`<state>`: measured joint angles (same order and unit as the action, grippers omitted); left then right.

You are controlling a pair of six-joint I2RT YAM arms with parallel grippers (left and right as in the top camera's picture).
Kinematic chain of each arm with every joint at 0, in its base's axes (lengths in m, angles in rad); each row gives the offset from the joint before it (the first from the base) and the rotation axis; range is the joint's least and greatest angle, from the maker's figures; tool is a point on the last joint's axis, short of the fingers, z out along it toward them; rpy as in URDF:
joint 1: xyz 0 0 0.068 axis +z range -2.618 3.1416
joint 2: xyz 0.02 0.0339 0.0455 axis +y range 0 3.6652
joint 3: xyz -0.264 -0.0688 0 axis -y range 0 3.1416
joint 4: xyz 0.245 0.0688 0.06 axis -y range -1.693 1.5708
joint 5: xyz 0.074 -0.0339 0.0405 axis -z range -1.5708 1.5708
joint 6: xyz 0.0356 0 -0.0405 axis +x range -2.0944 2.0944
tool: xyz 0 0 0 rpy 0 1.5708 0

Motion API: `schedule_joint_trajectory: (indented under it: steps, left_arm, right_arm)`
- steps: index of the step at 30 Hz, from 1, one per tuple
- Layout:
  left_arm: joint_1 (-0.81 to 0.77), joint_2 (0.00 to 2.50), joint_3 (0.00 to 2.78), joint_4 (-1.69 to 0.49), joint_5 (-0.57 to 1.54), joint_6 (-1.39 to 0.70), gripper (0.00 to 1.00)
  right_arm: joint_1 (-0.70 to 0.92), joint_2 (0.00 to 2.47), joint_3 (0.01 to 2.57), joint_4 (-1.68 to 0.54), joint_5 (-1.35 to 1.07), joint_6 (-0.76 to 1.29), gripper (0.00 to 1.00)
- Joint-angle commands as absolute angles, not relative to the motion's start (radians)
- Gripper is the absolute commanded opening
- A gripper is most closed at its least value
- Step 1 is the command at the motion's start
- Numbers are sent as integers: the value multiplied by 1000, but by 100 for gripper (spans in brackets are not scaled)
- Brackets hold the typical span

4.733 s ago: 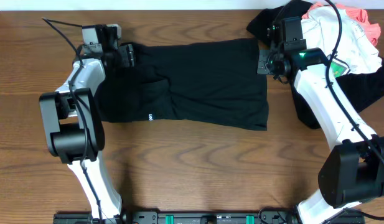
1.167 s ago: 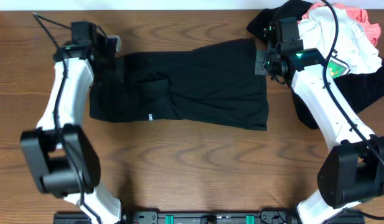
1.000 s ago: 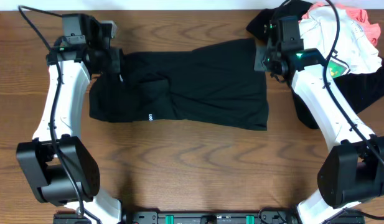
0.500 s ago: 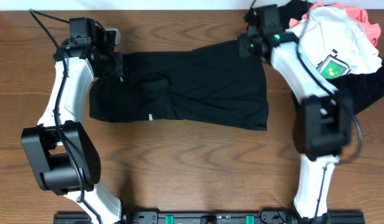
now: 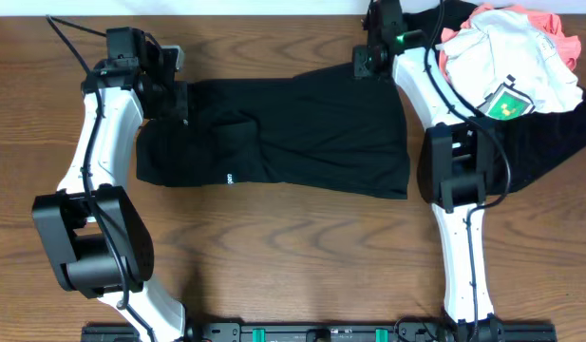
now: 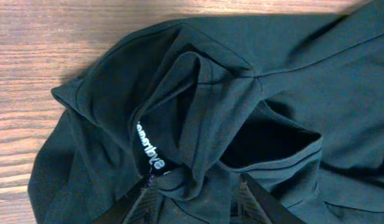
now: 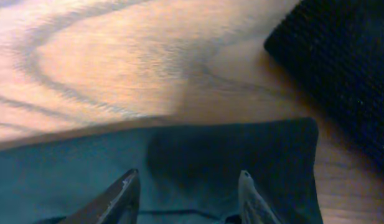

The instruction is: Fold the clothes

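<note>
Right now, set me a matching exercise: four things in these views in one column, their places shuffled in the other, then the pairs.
1 black shirt
2 white garment
3 coral-pink garment
4 right gripper

A under the white one, showing at its far edge
B over the shirt's far right corner
C spread out in the middle
D far right, lying uppermost

Pairs: 1-C, 2-D, 3-A, 4-B

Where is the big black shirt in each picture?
Overhead: the spread-out black fabric shirt lies in the middle.
Left wrist: the shirt fills most of the picture, bunched up.
Right wrist: the shirt's corner lies along the bottom.
Shared landmark: the brown wooden table under it.
</note>
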<state>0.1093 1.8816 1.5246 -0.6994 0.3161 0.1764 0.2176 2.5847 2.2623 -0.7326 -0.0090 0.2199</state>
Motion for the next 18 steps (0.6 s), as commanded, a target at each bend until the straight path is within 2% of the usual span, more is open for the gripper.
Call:
schedule_joint_trajectory:
  steps: [1,8,10,14,18]
  left_arm:
    - [110,1885,1521,-702,329,171,43]
    - [110,1885,1521,-702,329,171,43]
    - [110,1885,1521,-702,329,171,43]
    - [110,1885,1521,-702,329,171,43]
    - [110,1885,1521,-702,329,172,43]
  right_arm:
    - [227,2617,2286,-730,30,247,51]
    - [228,2653,2286,-749,30,270,48]
    - [228,2653,2286,-752,30,270,35]
    - [228,2653,2286,-761,28,270,2]
    - [228,2653,2286,-789,30,269,1]
